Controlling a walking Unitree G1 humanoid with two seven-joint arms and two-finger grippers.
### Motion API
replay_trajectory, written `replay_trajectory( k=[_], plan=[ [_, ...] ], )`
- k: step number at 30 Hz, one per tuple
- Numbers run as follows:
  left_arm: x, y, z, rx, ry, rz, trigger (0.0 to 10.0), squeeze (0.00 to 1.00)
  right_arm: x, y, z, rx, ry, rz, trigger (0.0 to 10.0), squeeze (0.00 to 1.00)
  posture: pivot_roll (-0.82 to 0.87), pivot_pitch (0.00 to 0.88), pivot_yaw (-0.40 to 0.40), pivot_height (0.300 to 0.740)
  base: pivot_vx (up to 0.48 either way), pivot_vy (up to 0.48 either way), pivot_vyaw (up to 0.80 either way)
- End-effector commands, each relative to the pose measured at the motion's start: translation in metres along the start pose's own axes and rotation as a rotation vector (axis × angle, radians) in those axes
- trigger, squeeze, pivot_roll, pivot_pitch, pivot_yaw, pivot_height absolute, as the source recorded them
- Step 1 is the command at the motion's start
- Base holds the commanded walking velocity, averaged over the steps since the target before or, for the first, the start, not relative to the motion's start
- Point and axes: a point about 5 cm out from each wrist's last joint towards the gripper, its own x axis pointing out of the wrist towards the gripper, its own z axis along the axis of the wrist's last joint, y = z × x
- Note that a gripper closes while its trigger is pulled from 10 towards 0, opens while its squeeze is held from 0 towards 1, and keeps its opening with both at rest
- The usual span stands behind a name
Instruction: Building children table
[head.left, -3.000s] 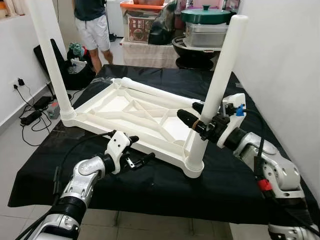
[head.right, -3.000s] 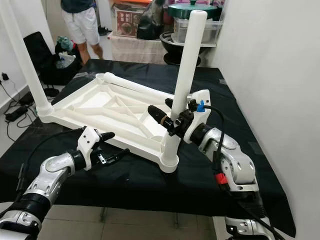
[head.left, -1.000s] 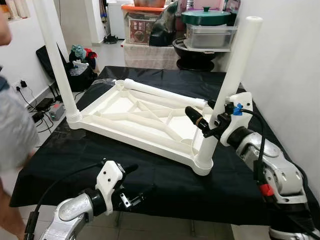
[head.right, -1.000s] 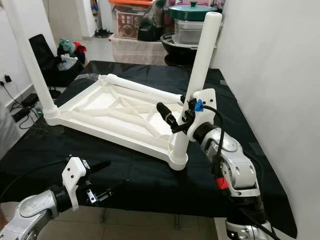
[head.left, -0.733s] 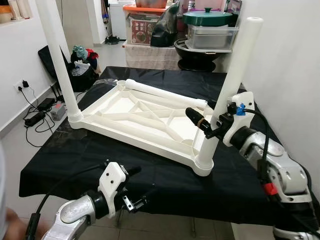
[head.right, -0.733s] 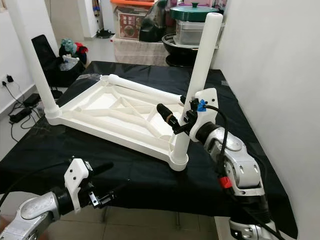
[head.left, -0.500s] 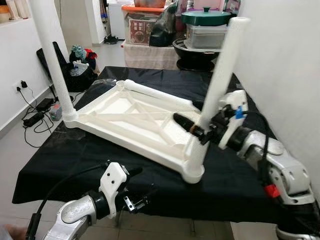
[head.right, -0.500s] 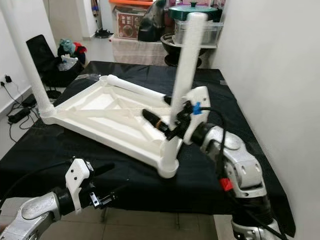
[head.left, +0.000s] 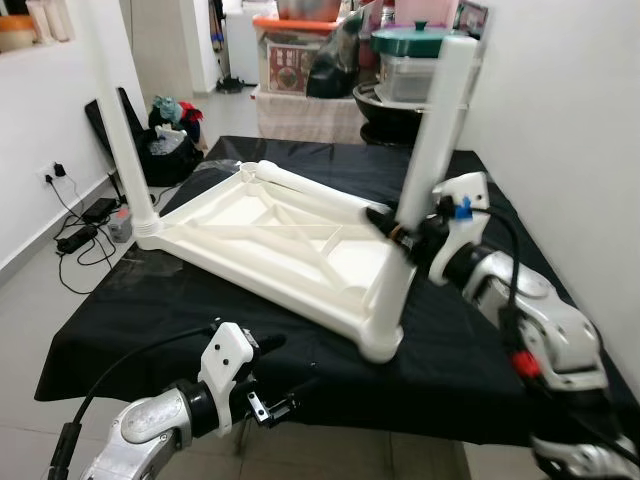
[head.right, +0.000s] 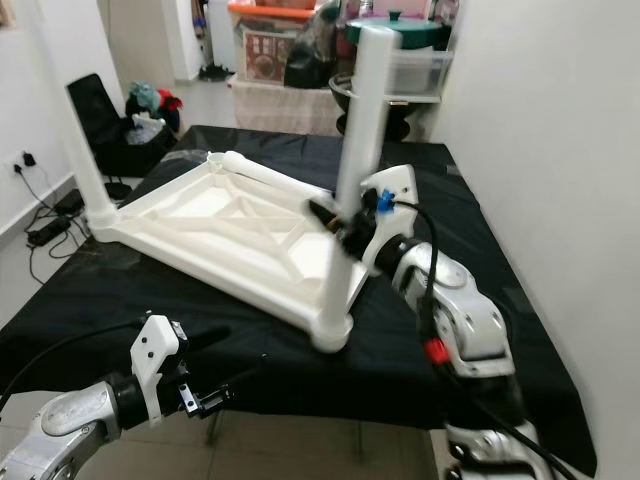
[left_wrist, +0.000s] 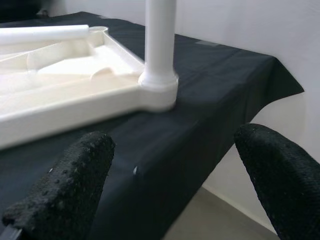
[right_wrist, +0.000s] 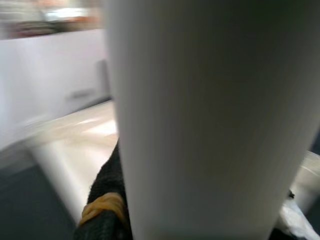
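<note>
Black cloth (head.left: 130, 310) drapes the counter, with cables (head.left: 75, 228) on the pale floor at left. Low at the near edge, the left pincer (head.left: 275, 378) hangs spread. An upturned white table top (head.left: 270, 235) lies centred, one leg (head.left: 120, 130) cut off above. Further right, the right pincer (head.left: 395, 228) pinches the near leg (head.left: 420, 190).

White plastic table (head.left: 270, 235) — on plain black cloth (head.left: 470, 350) — with black-fingered claws, silver arms.
</note>
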Motion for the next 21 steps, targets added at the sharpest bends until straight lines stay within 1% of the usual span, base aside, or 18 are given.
replay_trajectory(
  k=[1,2,3,4,5,6,7,8,9,10,11,12,15,16,17,18,20,21],
  plan=[
    [-0.001,0.001,-0.004,-0.008,0.022,0.003,10.0,0.00,-0.012,-0.051,-0.024,0.049,0.082,-0.409,0.0,0.00,0.09,0.000,-0.051,0.740,0.000,0.000,0.00],
    [-0.001,0.001,-0.004,-0.008,0.022,0.003,10.0,0.00,-0.012,-0.051,-0.024,0.049,0.082,-0.409,0.0,0.00,0.09,0.000,-0.051,0.740,0.000,0.000,0.00],
    [-0.001,0.002,-0.003,-0.007,0.021,0.007,10.0,0.00,-0.017,-0.056,-0.030,0.074,0.097,-0.467,1.5,0.00,0.09,0.000,-0.051,0.740,0.000,0.000,0.00],
    [-0.001,0.002,-0.003,-0.008,0.020,0.010,10.0,0.00,-0.017,-0.044,-0.036,0.138,0.098,-0.399,10.0,0.00,0.09,0.000,-0.044,0.740,0.000,0.000,0.00],
    [-0.001,0.002,-0.003,-0.008,0.020,0.010,10.0,0.00,-0.017,-0.044,-0.036,0.138,0.098,-0.399,10.0,0.00,0.09,0.000,-0.044,0.740,0.000,0.000,0.00],
    [-0.001,0.002,-0.003,-0.009,0.020,0.010,10.0,0.00,-0.015,-0.034,-0.037,0.174,0.088,-0.329,10.0,0.00,0.09,0.000,-0.044,0.740,0.000,0.000,0.00],
    [-0.001,0.002,-0.003,-0.009,0.020,0.010,10.0,0.00,-0.015,-0.034,-0.037,0.174,0.088,-0.329,10.0,0.00,0.09,0.000,-0.044,0.740,0.000,0.000,0.00],
    [-0.001,0.002,-0.003,-0.008,0.021,0.005,10.0,0.00,-0.012,-0.018,-0.033,0.199,0.056,-0.214,10.0,0.00,0.09,0.000,-0.041,0.740,0.000,0.000,0.00],
    [-0.001,0.002,-0.003,-0.008,0.021,0.005,10.0,0.00,-0.012,-0.018,-0.033,0.199,0.056,-0.214,10.0,0.00,0.09,0.000,-0.041,0.740,0.000,0.000,0.00],
    [0.000,0.003,-0.003,-0.006,0.022,0.001,10.0,0.00,-0.011,-0.001,-0.023,0.229,-0.010,-0.077,10.0,0.00,0.09,0.000,-0.041,0.740,0.000,0.000,0.00],
    [0.000,0.004,-0.003,-0.004,0.022,-0.001,10.0,0.00,-0.011,0.011,-0.014,0.228,-0.052,0.026,10.0,1.00,0.09,0.000,-0.041,0.740,0.000,0.000,0.00],
    [0.001,0.005,-0.003,-0.002,0.023,-0.002,10.0,0.00,-0.012,0.018,-0.008,0.225,-0.077,0.090,10.0,1.00,0.09,0.000,-0.041,0.740,0.000,0.000,0.00],
    [0.002,0.006,-0.002,0.001,0.021,-0.001,10.0,0.00,-0.009,0.020,-0.003,0.172,-0.070,0.129,10.0,1.00,0.09,0.000,-0.042,0.740,0.000,0.000,0.00],
    [0.002,0.005,-0.002,0.002,0.020,-0.001,10.0,0.00,-0.008,0.021,0.000,0.165,-0.072,0.149,10.0,0.00,0.09,0.000,-0.043,0.740,0.000,0.000,0.00],
    [0.003,0.005,-0.002,0.002,0.017,0.000,10.0,0.00,-0.007,0.023,0.003,0.168,-0.077,0.168,10.0,0.00,0.09,0.000,-0.043,0.740,0.000,0.000,0.00],
    [0.003,0.004,-0.002,0.000,0.017,-0.001,10.0,0.00,-0.010,0.027,0.009,0.151,-0.097,0.249,10.0,0.00,0.09,0.000,-0.045,0.740,0.000,0.000,0.00],
    [0.003,0.004,-0.002,0.000,0.017,-0.001,10.0,0.00,-0.010,0.027,0.009,0.151,-0.097,0.249,10.0,0.00,0.09,0.000,-0.045,0.740,0.000,0.000,0.00],
    [0.003,0.003,-0.003,-0.002,0.018,-0.003,10.0,0.00,-0.019,0.036,0.015,0.101,-0.125,0.449,10.0,0.00,0.09,0.000,-0.043,0.740,0.000,0.000,0.00]
  ],
)
